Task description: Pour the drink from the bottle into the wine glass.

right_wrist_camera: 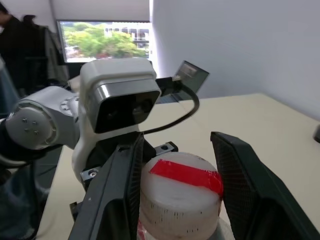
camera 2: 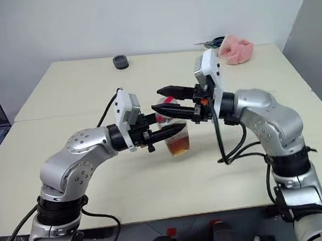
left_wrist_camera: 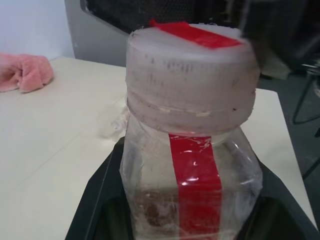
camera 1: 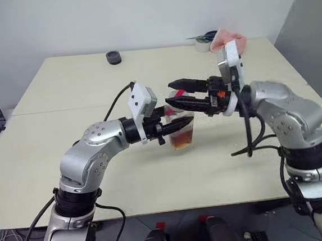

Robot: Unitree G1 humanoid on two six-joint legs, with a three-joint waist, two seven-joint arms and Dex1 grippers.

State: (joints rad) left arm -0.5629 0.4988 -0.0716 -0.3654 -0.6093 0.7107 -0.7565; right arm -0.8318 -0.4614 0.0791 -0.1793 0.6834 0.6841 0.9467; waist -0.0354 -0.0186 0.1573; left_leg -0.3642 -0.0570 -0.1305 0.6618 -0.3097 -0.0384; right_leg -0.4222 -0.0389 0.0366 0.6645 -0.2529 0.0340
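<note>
Left tool (camera 2: pixel 170 132) is clamped tight around the body of the small clear plastic bottle (left_wrist_camera: pixel 192 165) with the red tape strip, holding it upright above the cream tabletop (camera 1: pixel 62 84). Amber drink (camera 1: pixel 181 140) sits low inside it. Right tool (right_wrist_camera: pixel 175 195) straddles the bottle's whitish cap (right_wrist_camera: pixel 180 192), fingers partly open on either side, contact unclear. Pink cloth (camera 2: pixel 235 49) lies on the far corner.
</note>
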